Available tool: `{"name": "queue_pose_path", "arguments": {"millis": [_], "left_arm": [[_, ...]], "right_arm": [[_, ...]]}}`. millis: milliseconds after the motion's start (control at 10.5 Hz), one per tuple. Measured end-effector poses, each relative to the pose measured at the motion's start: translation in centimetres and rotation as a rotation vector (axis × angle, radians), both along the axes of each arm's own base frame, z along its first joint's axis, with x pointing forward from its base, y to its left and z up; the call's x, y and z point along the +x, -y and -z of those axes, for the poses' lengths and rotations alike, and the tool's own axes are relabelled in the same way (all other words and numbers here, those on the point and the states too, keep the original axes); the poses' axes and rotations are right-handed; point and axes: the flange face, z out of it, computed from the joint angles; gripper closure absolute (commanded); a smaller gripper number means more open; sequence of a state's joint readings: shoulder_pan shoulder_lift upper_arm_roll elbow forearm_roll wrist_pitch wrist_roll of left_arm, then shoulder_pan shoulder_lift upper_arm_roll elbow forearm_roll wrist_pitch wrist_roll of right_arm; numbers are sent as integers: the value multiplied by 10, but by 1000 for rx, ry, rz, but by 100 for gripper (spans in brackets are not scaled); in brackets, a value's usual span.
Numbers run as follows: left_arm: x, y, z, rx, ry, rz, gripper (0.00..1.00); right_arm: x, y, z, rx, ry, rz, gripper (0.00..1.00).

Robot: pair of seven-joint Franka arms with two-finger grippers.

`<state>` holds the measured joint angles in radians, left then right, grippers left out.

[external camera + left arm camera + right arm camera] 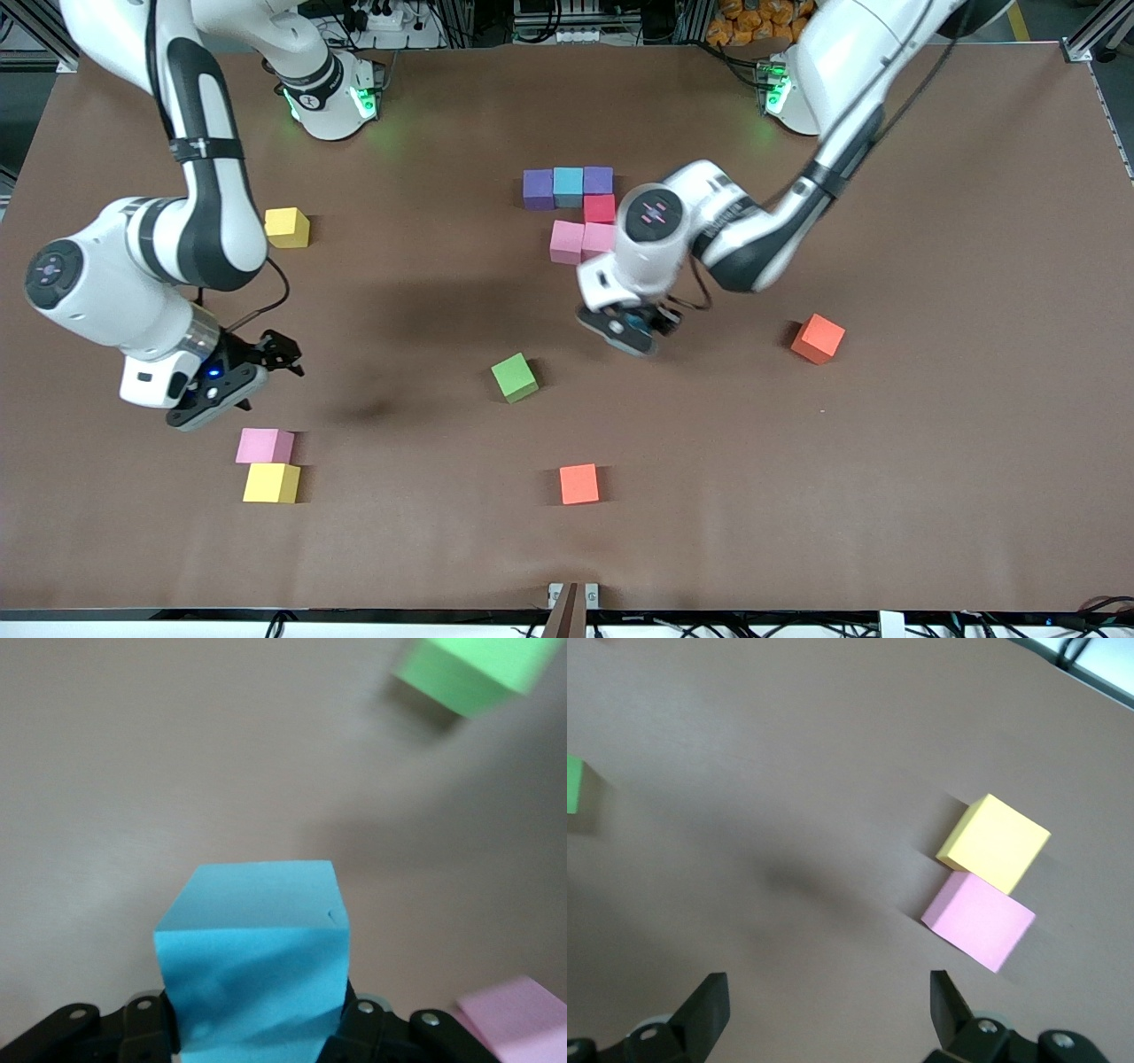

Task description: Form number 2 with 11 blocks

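The partly built number 2 lies mid-table: purple (538,189), light blue (568,186) and purple (598,180) blocks in a row. A red block (599,208) sits under the last one, then two pink blocks (567,242), one partly hidden by the left arm. My left gripper (640,326) (257,1028) is shut on another light blue block (252,948), over bare table beside the pink pair. Loose blocks are green (515,377) (469,673), two orange-red (818,338) (579,484) and pink (264,446) (979,921). My right gripper (257,363) (828,1005) hangs open above that pink block, holding nothing.
A yellow cube (272,483) (994,842) touches the loose pink block on its side nearer the front camera. Another yellow cube (287,227) lies near the right arm's elbow. The brown table (930,496) stretches wide toward the left arm's end.
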<state>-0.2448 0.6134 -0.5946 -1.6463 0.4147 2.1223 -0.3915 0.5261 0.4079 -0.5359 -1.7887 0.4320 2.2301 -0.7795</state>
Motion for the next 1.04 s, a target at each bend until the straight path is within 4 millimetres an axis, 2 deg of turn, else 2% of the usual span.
{"name": "queue_pose_path", "arguments": {"millis": [95, 285, 475, 760, 1045], "left_arm": [[-19, 18, -8, 3, 3, 40, 61], [-50, 47, -28, -6, 26, 126, 61], [-70, 64, -45, -17, 39, 256, 60], [-81, 70, -42, -9, 27, 459, 60], [-95, 80, -30, -3, 4, 634, 61]], "right_arm": [[1, 13, 6, -6, -7, 12, 0], [2, 57, 26, -22, -34, 61, 0], [-3, 91, 40, -24, -73, 101, 0], [-13, 115, 48, -3, -139, 119, 0], [-31, 171, 60, 5, -162, 94, 0]]}}
